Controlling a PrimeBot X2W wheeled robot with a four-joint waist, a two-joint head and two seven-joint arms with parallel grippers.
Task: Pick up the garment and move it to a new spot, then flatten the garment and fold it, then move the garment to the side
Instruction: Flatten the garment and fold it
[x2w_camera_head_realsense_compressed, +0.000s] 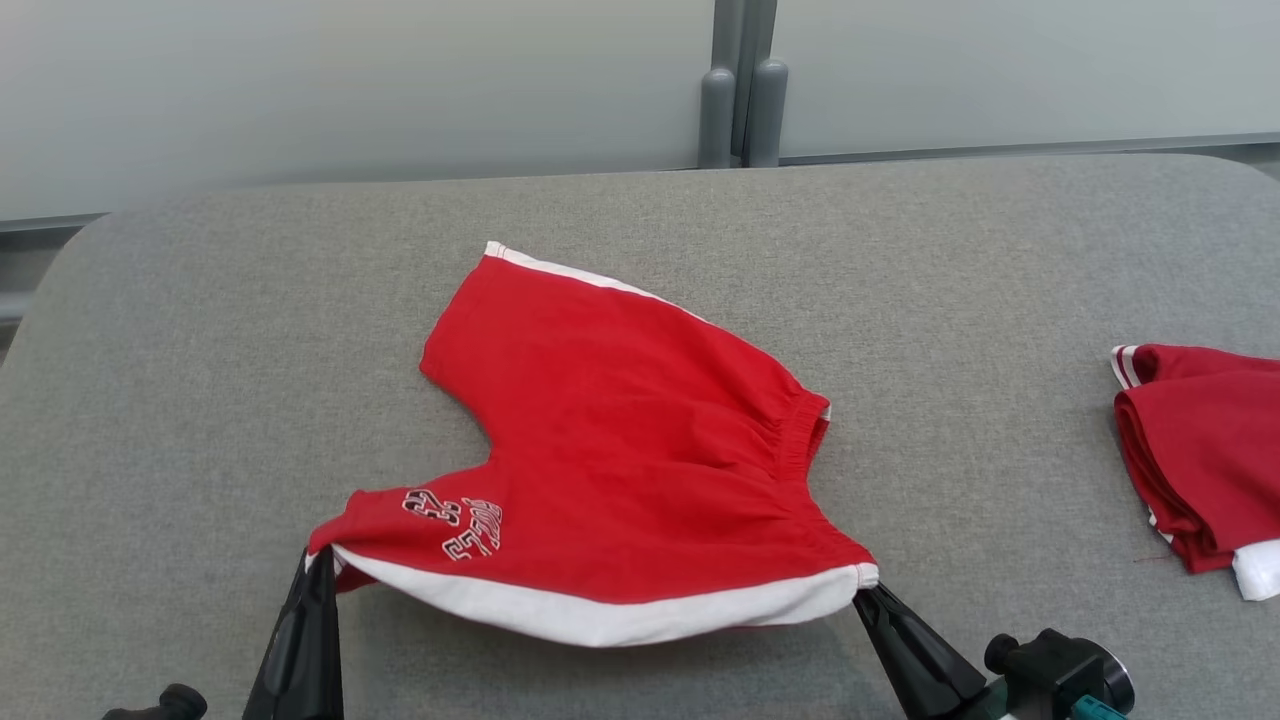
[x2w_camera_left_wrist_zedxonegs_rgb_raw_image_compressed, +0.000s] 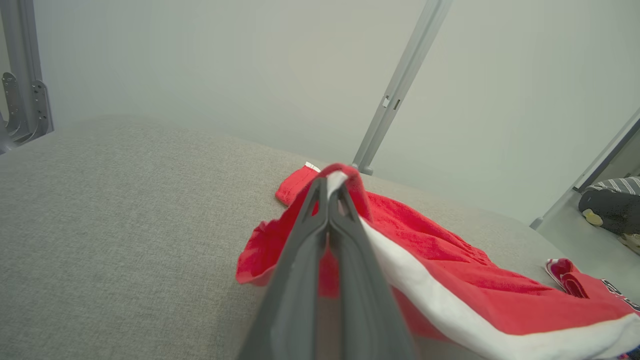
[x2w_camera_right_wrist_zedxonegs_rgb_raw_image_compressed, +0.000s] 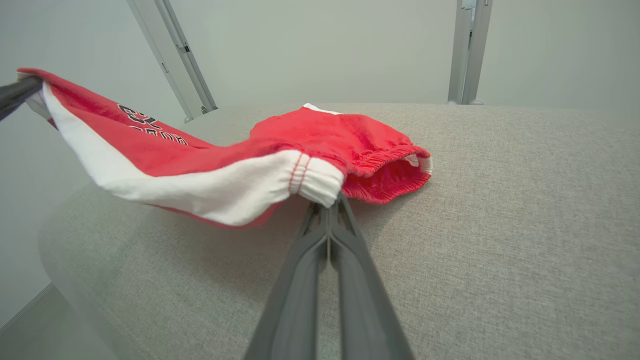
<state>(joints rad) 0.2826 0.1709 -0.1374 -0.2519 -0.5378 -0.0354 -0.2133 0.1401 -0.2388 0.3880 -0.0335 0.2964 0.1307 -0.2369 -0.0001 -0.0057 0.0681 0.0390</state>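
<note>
The garment (x2w_camera_head_realsense_compressed: 620, 440) is a pair of red shorts with white side stripes and a printed number, spread over the middle of the grey padded table (x2w_camera_head_realsense_compressed: 200, 350). Its near white-striped edge hangs lifted off the cloth between my two grippers. My left gripper (x2w_camera_head_realsense_compressed: 318, 558) is shut on the leg-hem corner at the lower left; in the left wrist view (x2w_camera_left_wrist_zedxonegs_rgb_raw_image_compressed: 332, 182) red and white fabric wraps over its tips. My right gripper (x2w_camera_head_realsense_compressed: 862, 592) is shut on the waistband corner, seen as the white stitched end (x2w_camera_right_wrist_zedxonegs_rgb_raw_image_compressed: 317, 182) in the right wrist view. The far leg (x2w_camera_head_realsense_compressed: 500, 290) still lies on the table.
A second red and white garment (x2w_camera_head_realsense_compressed: 1200, 460) lies folded at the table's right edge. Pale frosted panels with a grey post (x2w_camera_head_realsense_compressed: 742, 90) stand behind the table. Bare grey surface stretches to the left and far side.
</note>
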